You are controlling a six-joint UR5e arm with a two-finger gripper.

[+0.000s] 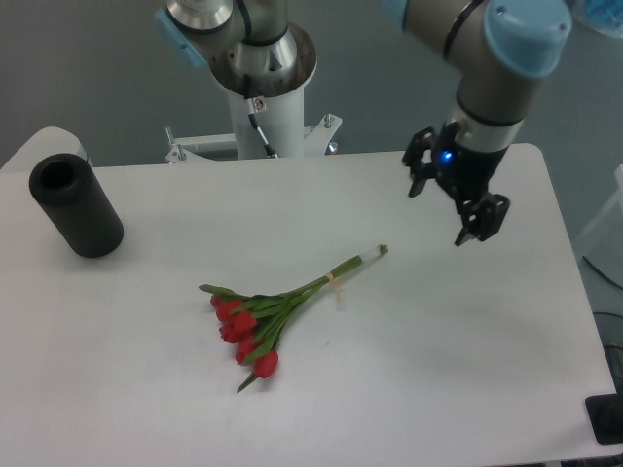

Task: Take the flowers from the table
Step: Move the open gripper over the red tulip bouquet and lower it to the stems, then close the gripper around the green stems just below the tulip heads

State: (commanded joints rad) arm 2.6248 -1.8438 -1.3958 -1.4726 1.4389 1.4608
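Observation:
The flowers [277, 311] lie flat on the white table [438, 370] near its middle, red tulip buds at the lower left, green stems pointing up and right, tied by a pale band. My gripper [440, 212] hangs above the table's right part, well to the right of and above the stem ends. Its two black fingers [483, 220] stand wide apart and hold nothing.
A black cylinder [76, 205] stands at the table's left edge. The arm's white base column [265, 107] rises behind the table's far edge. A dark object [607, 420] sits at the lower right corner.

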